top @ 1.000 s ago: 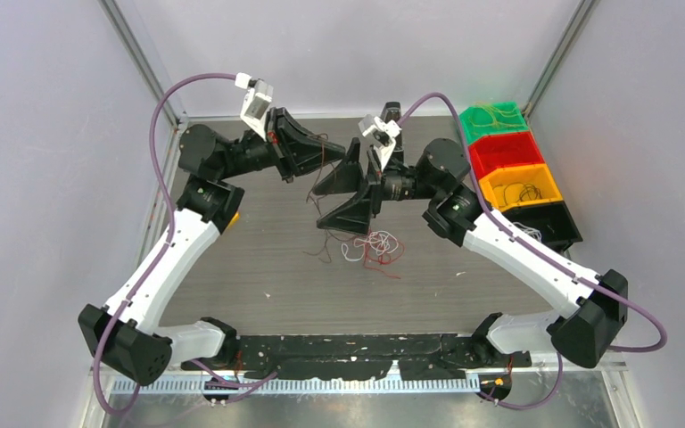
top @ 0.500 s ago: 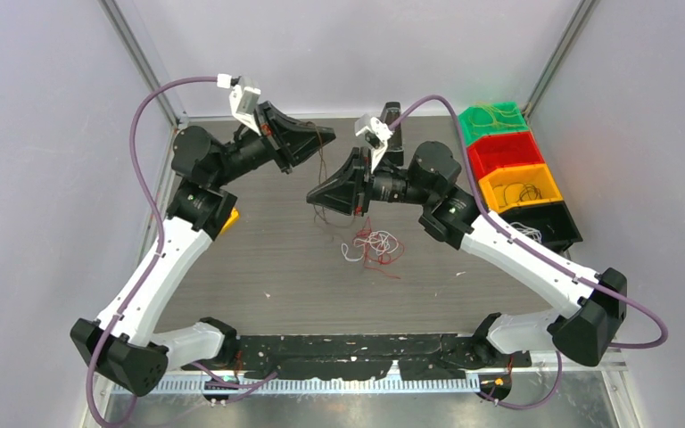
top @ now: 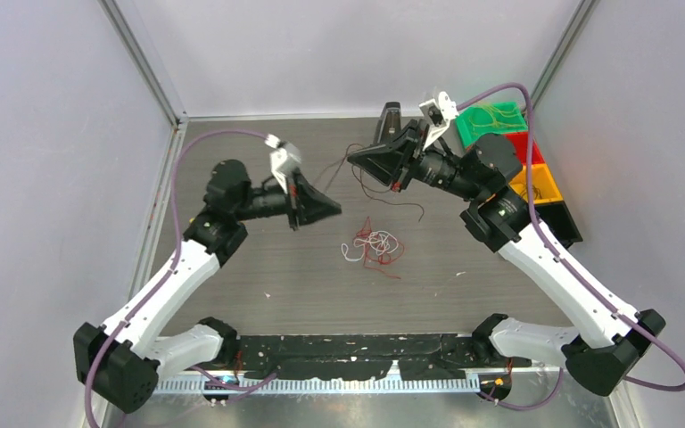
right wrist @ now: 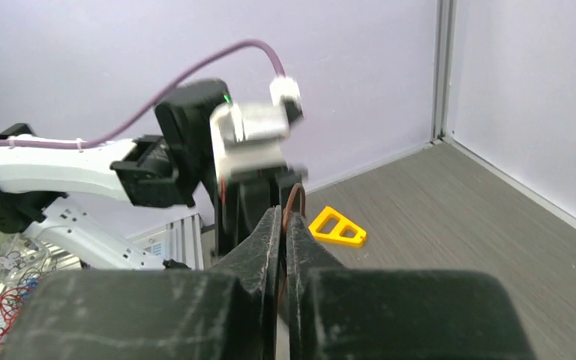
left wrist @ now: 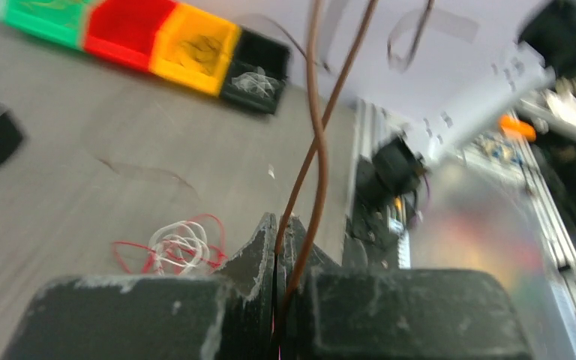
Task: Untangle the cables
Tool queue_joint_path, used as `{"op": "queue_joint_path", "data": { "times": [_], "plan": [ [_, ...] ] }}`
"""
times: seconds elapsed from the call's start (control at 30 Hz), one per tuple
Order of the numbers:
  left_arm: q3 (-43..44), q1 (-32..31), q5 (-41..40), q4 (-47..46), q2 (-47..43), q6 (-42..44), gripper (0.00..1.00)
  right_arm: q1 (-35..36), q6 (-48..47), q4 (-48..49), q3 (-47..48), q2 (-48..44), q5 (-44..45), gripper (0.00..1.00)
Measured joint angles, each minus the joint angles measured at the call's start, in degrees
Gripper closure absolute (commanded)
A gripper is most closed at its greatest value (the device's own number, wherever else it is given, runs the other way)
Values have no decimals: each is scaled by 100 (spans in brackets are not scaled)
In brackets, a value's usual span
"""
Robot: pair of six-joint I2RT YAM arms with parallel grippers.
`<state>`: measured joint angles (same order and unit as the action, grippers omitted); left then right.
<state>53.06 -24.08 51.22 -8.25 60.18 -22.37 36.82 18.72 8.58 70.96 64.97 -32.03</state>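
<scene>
A thin dark brown cable [left wrist: 316, 150] runs between my two grippers above the table. My left gripper [top: 333, 211] is shut on one part of it, and the strand rises out of its closed tips [left wrist: 281, 229]. At the back right, my right gripper [top: 353, 159] is shut on another part of it; the brown cable [right wrist: 294, 196] loops out between its pressed fingers. A small tangle of red and white cables [top: 373, 247] lies on the table below both grippers, and the left wrist view shows the tangle [left wrist: 180, 244] just left of the fingers.
A row of bins stands at the right edge: green [top: 492, 120], red [top: 530, 141], yellow [top: 542, 185] and black [top: 560, 229], some holding sorted wires. A black object [top: 391, 116] stands at the back. A yellow plastic piece [right wrist: 336, 227] lies on the table.
My right gripper went from wide open to shut on the brown cable and drew back to the right. My left gripper came down lower, still shut. The brown strand now hangs clear of the tangle.
</scene>
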Motion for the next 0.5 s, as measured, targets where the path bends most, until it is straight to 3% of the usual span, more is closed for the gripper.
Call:
{"op": "queue_joint_path", "data": {
  "times": [0.13, 0.27, 0.3, 0.33, 0.37, 0.43, 0.47, 0.5],
  "plan": [
    [15, -911, 85, 358, 157, 699, 100, 48, -17, -26, 269, 20, 33, 95],
    [116, -1097, 79, 404, 197, 997, 100, 33, -44, -37, 376, 140, 55, 95],
    [116, -1093, 76, 433, 199, 1071, 94, 13, -55, -57, 376, 142, 57, 95],
    [116, -1088, 68, 476, 199, 1115, 74, -11, -68, -92, 378, 138, 57, 95],
    [116, -1073, 50, 522, 199, 1176, 39, -44, -111, -155, 376, 125, 50, 95],
    [114, -1005, 37, 634, 173, 1300, 9, -149, -291, -319, 376, 68, 55, 95],
    [103, -960, 37, 697, 138, 1287, 2, -262, -448, -448, 363, -2, 55, 95],
    [79, -881, 28, 798, 59, 1340, 1, -407, -614, -612, 321, -118, 59, 95]
  ]
}}
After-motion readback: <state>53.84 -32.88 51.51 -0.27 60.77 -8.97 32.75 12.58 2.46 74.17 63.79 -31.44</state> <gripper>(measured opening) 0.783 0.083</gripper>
